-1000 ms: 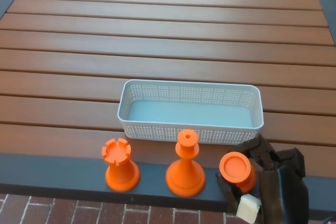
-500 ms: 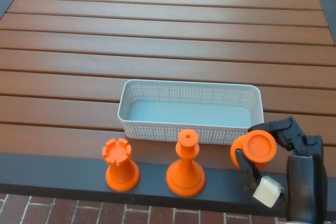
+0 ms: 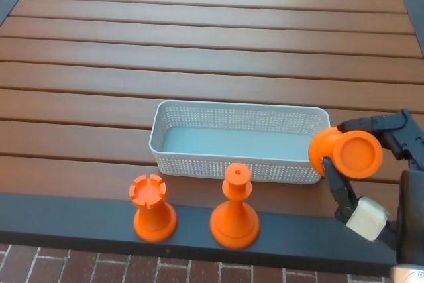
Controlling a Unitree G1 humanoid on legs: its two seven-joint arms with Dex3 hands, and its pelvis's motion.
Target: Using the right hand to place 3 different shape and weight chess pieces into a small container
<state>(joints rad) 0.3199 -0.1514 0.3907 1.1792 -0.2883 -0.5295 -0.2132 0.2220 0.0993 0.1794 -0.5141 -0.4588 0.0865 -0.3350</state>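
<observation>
Fingers (image 3: 341,190) of the right hand (image 3: 381,177) clamp an orange chess piece (image 3: 346,153), tipped sideways with top facing the camera, just right of the white basket (image 3: 240,168), presumably staged for dropping inside.

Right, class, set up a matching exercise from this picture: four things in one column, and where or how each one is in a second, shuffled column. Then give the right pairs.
Things:
1. rook
2. tall piece with a round top
3. third orange piece
4. white basket

States:
A. lifted and tilted in the right hand, just right of the basket
B. empty, on the wooden slats
C. upright on the dark edge, furthest left
D. upright on the dark edge, in front of the basket's middle

Pairs: 1-C, 2-D, 3-A, 4-B
</observation>
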